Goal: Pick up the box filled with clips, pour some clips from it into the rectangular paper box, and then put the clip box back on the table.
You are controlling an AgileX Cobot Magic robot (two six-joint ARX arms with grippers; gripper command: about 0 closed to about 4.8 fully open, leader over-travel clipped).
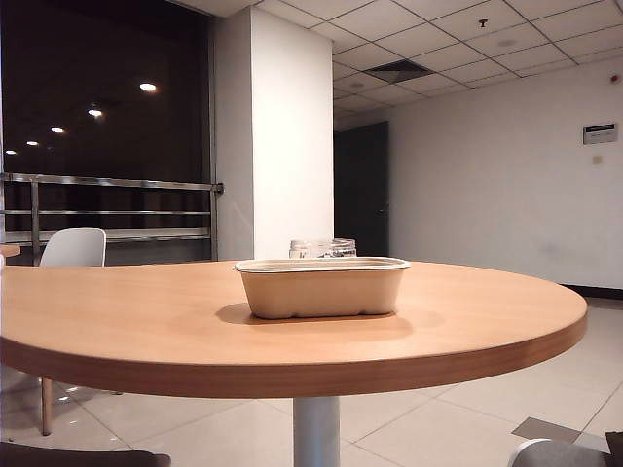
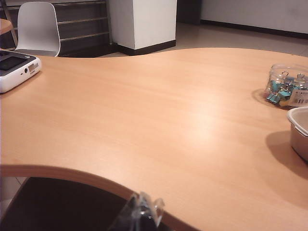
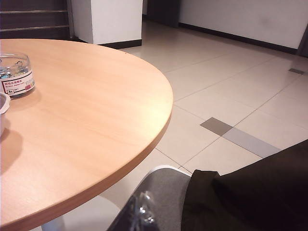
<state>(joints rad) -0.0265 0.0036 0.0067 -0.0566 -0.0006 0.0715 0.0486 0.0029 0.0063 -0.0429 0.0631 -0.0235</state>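
The clear round box filled with clips (image 1: 323,248) stands on the round wooden table (image 1: 146,321), just behind the beige rectangular paper box (image 1: 321,288). In the left wrist view the clip box (image 2: 288,86) shows blue and green clips (image 2: 279,94), with the paper box's rim (image 2: 299,120) nearer. My left gripper (image 2: 144,211) is shut and empty, back at the table's near edge. In the right wrist view the clip box (image 3: 15,74) and a sliver of the paper box (image 3: 2,113) lie far off. My right gripper (image 3: 143,209) is shut and empty, off the table's edge over the floor.
A white device (image 2: 17,70) lies on the table (image 2: 144,110) far to one side. A white chair (image 1: 73,248) stands behind the table. Beside the right gripper a grey chair seat (image 3: 163,192) holds a dark cloth (image 3: 250,192). A white pillar (image 1: 282,136) rises beyond.
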